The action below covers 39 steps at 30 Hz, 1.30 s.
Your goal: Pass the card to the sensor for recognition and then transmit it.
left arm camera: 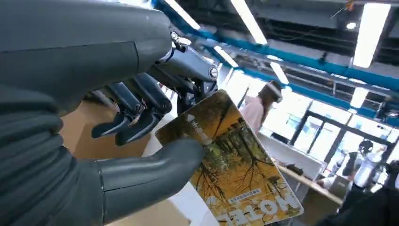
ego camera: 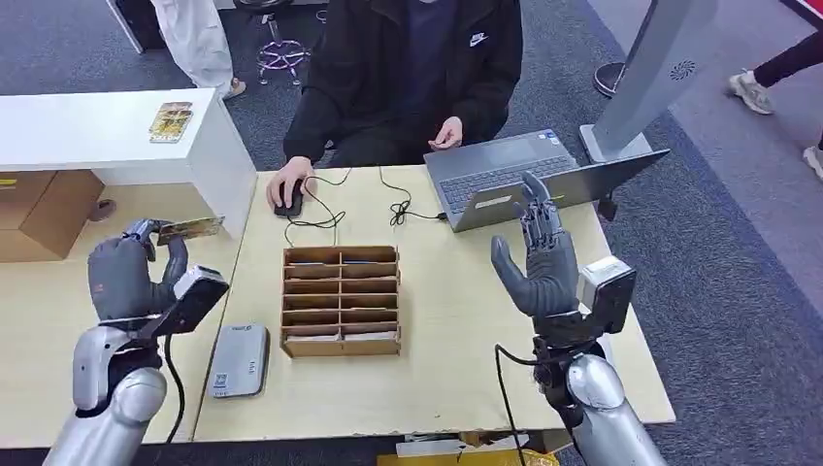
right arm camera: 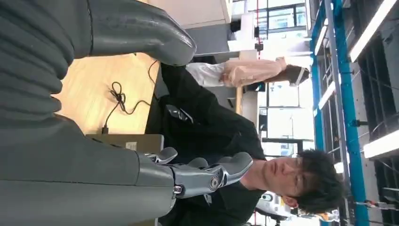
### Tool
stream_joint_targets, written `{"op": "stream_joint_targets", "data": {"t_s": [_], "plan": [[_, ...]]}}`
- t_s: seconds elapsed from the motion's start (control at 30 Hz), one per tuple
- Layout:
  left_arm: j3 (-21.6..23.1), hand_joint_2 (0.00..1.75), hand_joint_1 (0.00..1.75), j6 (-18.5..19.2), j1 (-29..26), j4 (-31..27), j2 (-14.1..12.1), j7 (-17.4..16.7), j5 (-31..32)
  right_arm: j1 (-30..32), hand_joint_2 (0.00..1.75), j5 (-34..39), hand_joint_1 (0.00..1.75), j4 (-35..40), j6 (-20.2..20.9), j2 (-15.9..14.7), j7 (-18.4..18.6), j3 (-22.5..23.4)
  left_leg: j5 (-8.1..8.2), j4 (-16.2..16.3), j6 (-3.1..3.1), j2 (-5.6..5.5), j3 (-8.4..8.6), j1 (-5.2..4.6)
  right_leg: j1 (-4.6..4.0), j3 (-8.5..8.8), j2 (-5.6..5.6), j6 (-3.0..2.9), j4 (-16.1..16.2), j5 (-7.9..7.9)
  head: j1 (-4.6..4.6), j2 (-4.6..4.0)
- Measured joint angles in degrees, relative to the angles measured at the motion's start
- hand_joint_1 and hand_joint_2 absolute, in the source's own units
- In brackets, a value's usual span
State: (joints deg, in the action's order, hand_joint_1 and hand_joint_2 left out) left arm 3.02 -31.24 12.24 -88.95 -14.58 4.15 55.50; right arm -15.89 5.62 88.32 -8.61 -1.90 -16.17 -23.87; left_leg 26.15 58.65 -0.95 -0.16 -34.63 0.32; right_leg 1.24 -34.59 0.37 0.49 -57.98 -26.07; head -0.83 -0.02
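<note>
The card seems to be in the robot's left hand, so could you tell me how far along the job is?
Done: the left hand has picked up the card and pinches it between thumb and fingers. In hand: it holds the card raised, well short of the grey sensor on the table. Left: presenting it to the sensor and passing it on. The right hand is open, holding nothing.

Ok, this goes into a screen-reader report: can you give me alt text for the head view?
The robot's left hand holds a card raised above a light wooden table, while its right hand is lifted open. A grey sensor and a cardboard slotted organizer lie ahead; a seated person works a laptop.
</note>
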Motion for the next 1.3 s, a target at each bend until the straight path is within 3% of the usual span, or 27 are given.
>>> {"op": "stream_joint_targets", "data": {"t_s": [0.3, 0.67, 0.9, 1.17, 1.23, 1.3], "plan": [[7.8, 1.75, 1.75, -2.8, 14.8, 12.0, -2.6, -2.2, 13.0, -0.1, 1.75, 1.2, 0.00, 0.0, 0.3, 0.0, 0.2, -0.8, 0.01, 0.0, 0.00, -0.01, -0.04, -0.01, 0.01, -0.02, 0.03, 0.01, 0.0, 0.00, 0.00, 0.00], [18.2, 1.75, 1.75, -1.9, 28.3, 26.7, -3.2, -2.4, 22.2, -0.1, 1.75, 2.2, 0.00, 0.0, 1.9, 0.0, -0.2, -1.4, 0.01, 0.0, 0.00, 0.02, -0.03, -0.01, 0.00, -0.03, 0.05, 0.00, 0.0, 0.00, 0.00, 0.00], [23.4, 1.75, 1.75, 0.2, 32.7, 31.4, -3.3, -3.7, 24.3, -0.1, 1.75, 2.1, 0.00, 0.0, 2.1, 0.0, 0.0, -1.4, 0.01, 0.0, 0.00, 0.06, -0.04, -0.01, 0.01, -0.04, 0.13, 0.00, 0.0, 0.00, 0.00, 0.00], [26.0, 1.75, 1.75, 1.4, 34.2, 33.1, -3.2, -4.9, 24.4, -0.1, 1.75, 1.7, 0.00, 0.3, 2.1, 0.0, 0.5, -1.4, 0.01, 0.0, 0.00, 0.09, -0.03, -0.01, 0.01, -0.04, 0.16, 0.00, 0.0, 0.00, 0.00, 0.00], [26.4, 1.75, 0.00, 1.4, 34.2, 33.2, -3.1, -5.2, 24.3, 0.0, 1.75, 1.7, 0.00, 0.5, 2.1, 0.0, 0.5, -1.4, 0.01, 0.0, 0.00, 0.09, -0.03, -0.01, 0.01, -0.04, 0.16, 0.00, 0.0, 0.00, 0.00, 0.00], [26.7, 1.75, 0.00, 1.4, 34.2, 33.2, -3.0, -5.7, 24.2, 0.0, 1.75, 1.6, 0.00, 0.5, 2.1, 0.0, 0.6, -1.4, 0.01, 0.0, 0.00, 0.09, -0.03, -0.01, 0.01, -0.04, 0.16, 0.00, 0.0, 0.00, 0.00, 0.00]]}}
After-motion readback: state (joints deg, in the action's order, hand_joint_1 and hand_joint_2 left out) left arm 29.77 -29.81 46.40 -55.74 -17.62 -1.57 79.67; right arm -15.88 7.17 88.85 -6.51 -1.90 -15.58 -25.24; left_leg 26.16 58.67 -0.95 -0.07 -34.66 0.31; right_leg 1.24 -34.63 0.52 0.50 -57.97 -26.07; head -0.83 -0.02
